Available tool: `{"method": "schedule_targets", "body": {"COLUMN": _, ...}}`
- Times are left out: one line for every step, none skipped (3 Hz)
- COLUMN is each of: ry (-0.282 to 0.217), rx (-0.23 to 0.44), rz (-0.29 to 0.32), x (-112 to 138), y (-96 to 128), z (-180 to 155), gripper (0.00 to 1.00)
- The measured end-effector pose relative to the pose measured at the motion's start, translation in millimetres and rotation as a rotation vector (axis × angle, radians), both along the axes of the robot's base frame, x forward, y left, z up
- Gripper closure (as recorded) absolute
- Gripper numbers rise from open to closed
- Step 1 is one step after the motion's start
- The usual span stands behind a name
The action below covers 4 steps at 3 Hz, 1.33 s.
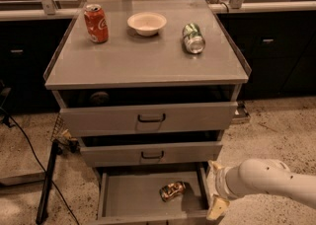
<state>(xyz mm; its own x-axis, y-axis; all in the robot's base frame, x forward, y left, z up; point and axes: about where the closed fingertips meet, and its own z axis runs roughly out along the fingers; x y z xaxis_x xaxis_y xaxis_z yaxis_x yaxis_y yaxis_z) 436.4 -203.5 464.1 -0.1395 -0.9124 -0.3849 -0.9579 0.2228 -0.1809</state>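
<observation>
Lying just beside end effector (pixel 216 189): shiny packet (pixel 172 190)

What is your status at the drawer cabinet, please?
Gripper open, at right wall of open bottom drawer. Small shiny item lies inside, close beside it, untouched. Nothing else in drawer.

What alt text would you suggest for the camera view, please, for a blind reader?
The open gripper hangs beside the right wall of a grey cabinet's pulled-out bottom drawer, where a shiny brown object lies. On the cabinet top are an upright red cola can, a white bowl and a green can on its side.
</observation>
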Motion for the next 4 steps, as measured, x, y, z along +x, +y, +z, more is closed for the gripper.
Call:
{"method": "schedule_targets", "body": {"ry": 0.0, "rx": 0.0, "rz": 0.0, "x": 0.0, "y": 0.0, "z": -0.1, "gripper": 0.0}}
{"method": "schedule_targets", "body": {"ry": 0.006, "rx": -0.025, "rz": 0.004, "x": -1.4, "y": 2.7, "z": -21.0, "gripper": 0.0}}
{"method": "schedule_targets", "body": {"ry": 0.009, "rx": -0.029, "rz": 0.002, "x": 1.8, "y": 3.8, "z": -53.5, "gripper": 0.0}}
{"method": "schedule_targets", "body": {"ry": 0.016, "rx": -0.005, "rz": 0.0, "x": 4.4, "y": 7.1, "z": -91.6, "gripper": 0.0}}
